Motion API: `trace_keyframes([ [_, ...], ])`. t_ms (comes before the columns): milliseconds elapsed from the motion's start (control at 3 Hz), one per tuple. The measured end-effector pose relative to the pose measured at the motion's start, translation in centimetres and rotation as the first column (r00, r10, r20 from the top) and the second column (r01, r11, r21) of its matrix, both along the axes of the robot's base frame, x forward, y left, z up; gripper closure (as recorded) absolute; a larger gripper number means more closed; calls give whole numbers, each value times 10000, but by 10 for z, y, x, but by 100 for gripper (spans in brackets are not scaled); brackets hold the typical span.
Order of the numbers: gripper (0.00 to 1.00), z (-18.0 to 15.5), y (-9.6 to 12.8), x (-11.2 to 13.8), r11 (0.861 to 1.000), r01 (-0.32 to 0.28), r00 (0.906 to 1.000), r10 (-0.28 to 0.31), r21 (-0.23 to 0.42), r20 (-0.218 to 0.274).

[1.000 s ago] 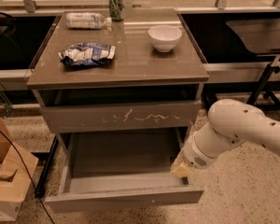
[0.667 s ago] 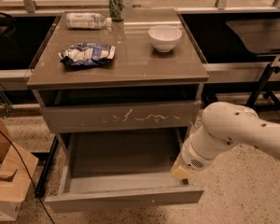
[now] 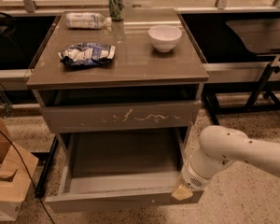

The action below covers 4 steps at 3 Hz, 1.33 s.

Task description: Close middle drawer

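Middle drawer [image 3: 126, 160], a wide, shallow grey-brown drawer with a plain handle-less front and a bare grey inside, stands pulled well out of the grey-brown bench [image 3: 144, 64], below the drawer front with pale scratch marks [image 3: 121, 118]. The robot's pale-tipped end effector [image 3: 183, 191] sits at the drawer's right front corner, on or just over the front edge. Whether it is open or closed cannot be told. To close the drawer well, I judge the push should run straight back along the runners. Contact at one corner may skew the drawer, so steady pressure nearer the middle of the front would help it seat flush.
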State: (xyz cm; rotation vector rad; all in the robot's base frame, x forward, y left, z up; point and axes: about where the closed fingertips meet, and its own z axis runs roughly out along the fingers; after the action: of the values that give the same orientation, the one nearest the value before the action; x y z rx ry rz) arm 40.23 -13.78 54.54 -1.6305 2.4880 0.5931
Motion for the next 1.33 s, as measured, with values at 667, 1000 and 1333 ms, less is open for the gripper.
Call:
trace_keyframes([
  [667, 100, -95, -4, -3, 9965, 572, 9925, -502, 603, -1112],
  [1000, 100, -124, -11, 7, 9943, 793, 9875, -686, 711, -1421],
  [1333, 100, -124, -11, 11, 9943, 787, 9882, -682, 722, -1372],
])
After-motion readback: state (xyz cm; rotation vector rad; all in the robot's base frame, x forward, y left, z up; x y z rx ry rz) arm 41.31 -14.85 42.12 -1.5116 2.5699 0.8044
